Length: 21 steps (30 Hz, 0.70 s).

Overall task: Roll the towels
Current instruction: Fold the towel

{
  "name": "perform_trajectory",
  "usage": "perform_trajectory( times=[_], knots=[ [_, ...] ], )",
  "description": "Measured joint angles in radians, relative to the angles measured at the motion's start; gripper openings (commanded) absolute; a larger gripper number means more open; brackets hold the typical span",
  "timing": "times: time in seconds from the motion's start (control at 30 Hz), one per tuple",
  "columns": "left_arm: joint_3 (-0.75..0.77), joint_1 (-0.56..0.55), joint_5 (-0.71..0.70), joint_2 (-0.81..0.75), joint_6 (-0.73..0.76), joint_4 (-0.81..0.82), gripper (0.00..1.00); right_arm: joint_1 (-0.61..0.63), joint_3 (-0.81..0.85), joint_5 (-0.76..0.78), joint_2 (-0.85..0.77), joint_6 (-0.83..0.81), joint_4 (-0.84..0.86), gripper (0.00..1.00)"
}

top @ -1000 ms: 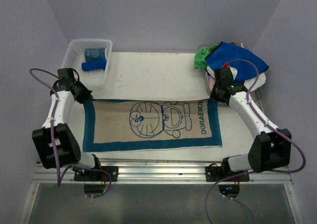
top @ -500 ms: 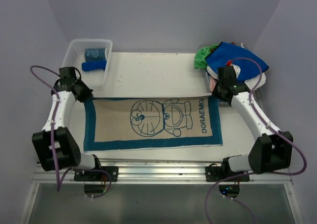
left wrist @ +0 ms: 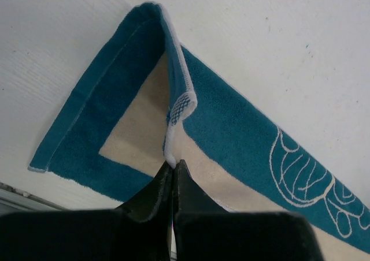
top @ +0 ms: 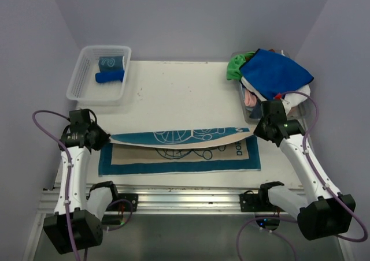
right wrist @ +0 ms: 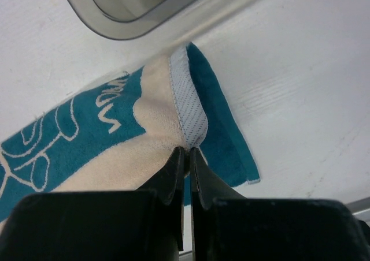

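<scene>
The teal and beige towel (top: 179,157) lies flat near the table's front edge, with its far long edge lifted and drawn over toward the front. My left gripper (top: 105,137) is shut on the far left corner of this towel (left wrist: 243,111), its tips (left wrist: 173,164) pinching the white hem. My right gripper (top: 255,130) is shut on the far right corner, its tips (right wrist: 188,151) closed on the mesh hem of the towel (right wrist: 87,128). The raised flap shows its teal back with white line drawing. Both held corners hang a little above the lower layer.
A clear mesh basket (top: 81,79) at the back left holds a rolled teal towel (top: 110,61) and a rolled royal blue towel (top: 110,76). At the back right, a clear bin (right wrist: 133,18) holds a pile with a blue towel (top: 274,70), green cloth (top: 234,68) and pink cloth (top: 250,99).
Both grippers have carried the towel's far edge toward the front of the table. The towel's far edge was already held up before; its far half is now folded over the near half.
</scene>
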Motion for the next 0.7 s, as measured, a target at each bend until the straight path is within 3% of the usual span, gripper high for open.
perform_trajectory(
  times=[0.33, 0.7],
  knots=[
    [-0.006, 0.000, -0.049, -0.164, -0.047, -0.126, 0.00, 0.000, -0.089, -0.016, -0.180, 0.087, -0.107, 0.00],
    [-0.079, 0.000, -0.085, -0.270, -0.119, -0.212, 0.00, 0.000, -0.163, -0.011, -0.248, 0.138, -0.158, 0.00]
  ],
)
